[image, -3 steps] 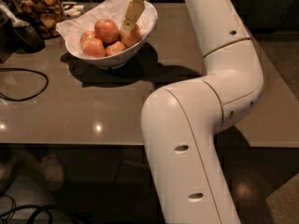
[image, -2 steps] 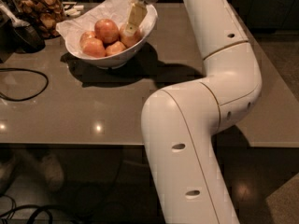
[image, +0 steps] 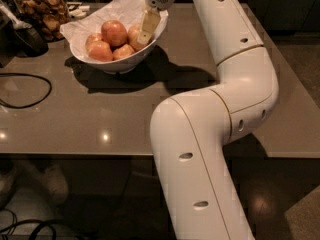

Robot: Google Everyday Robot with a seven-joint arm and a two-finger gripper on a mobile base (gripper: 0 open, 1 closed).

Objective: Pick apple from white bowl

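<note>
The white bowl (image: 118, 64) stands on the table at the upper left, lined with crumpled white paper (image: 120, 6). Several apples lie in it. A deeper red, larger one (image: 113, 32) sits at the back middle. A red-orange apple (image: 133, 35) lies at the right side of the bowl, partly hidden. My gripper (image: 145, 30) reaches down from the top into the bowl's right side and sits right at that apple, covering its right half. Two more apples (image: 101, 50) lie at the front left.
A clear glass jar of brown snacks (image: 44, 11) stands at the upper left behind the bowl. A dark object (image: 22, 34) lies beside it. A black cable (image: 30, 96) loops on the table at the left. My white arm (image: 220, 109) crosses the table's right half.
My gripper has come down a little deeper into the right side of the bowl, closer onto the red-orange apple. The bowl and the apples have not moved.
</note>
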